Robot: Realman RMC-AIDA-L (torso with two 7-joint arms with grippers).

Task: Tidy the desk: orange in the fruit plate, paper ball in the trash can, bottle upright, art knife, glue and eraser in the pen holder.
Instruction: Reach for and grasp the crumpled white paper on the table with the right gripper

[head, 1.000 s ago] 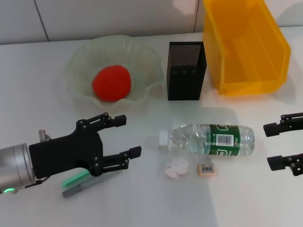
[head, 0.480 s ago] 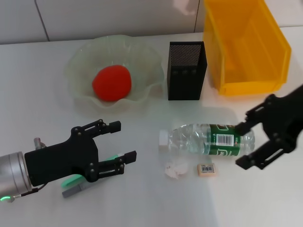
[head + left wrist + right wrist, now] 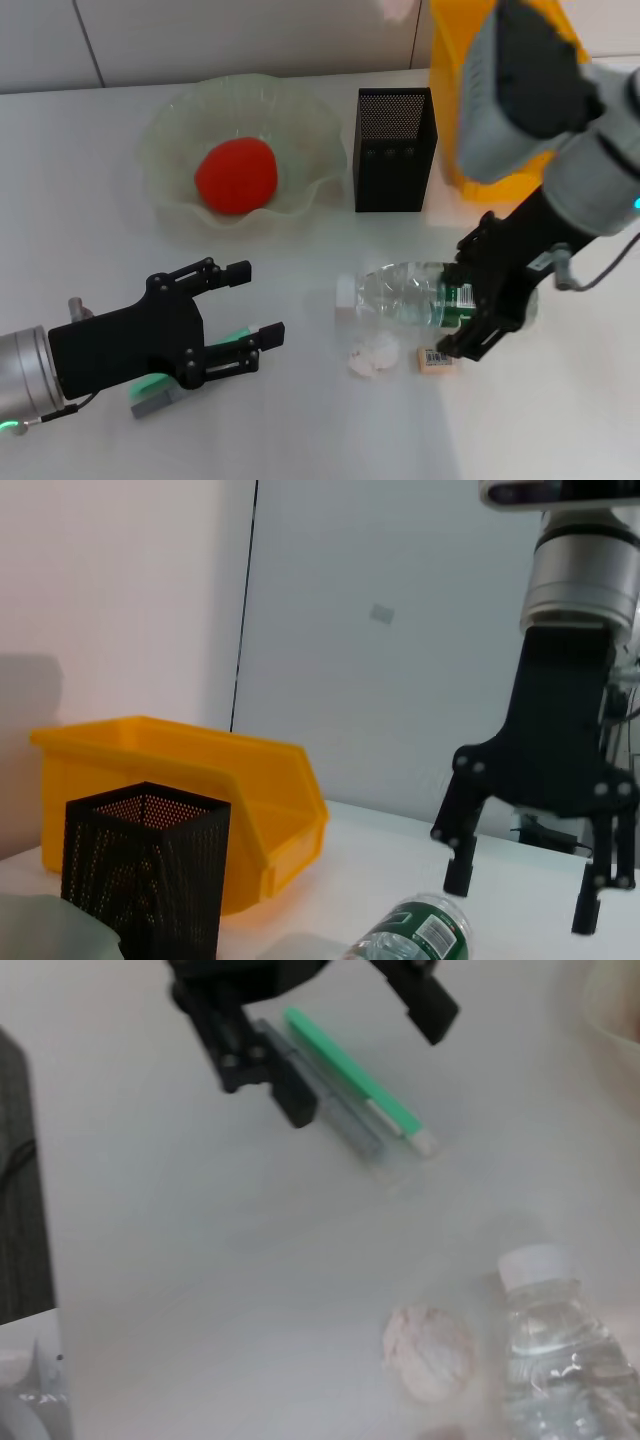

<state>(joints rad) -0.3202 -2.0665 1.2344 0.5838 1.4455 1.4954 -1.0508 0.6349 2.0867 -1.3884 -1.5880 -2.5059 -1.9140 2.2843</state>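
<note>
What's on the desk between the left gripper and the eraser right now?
In the head view, only the paper ball lies between the left gripper and the eraser; the rest of that stretch of desk is bare.

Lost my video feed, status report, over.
Right gripper open, over the lying bottle. Left gripper open, above the green and grey tools. Orange in fruit plate. Nothing blocking.

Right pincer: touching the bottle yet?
Apart. The left wrist view shows the open right pincer hanging above the lying bottle, with a gap under its fingertips.
</note>
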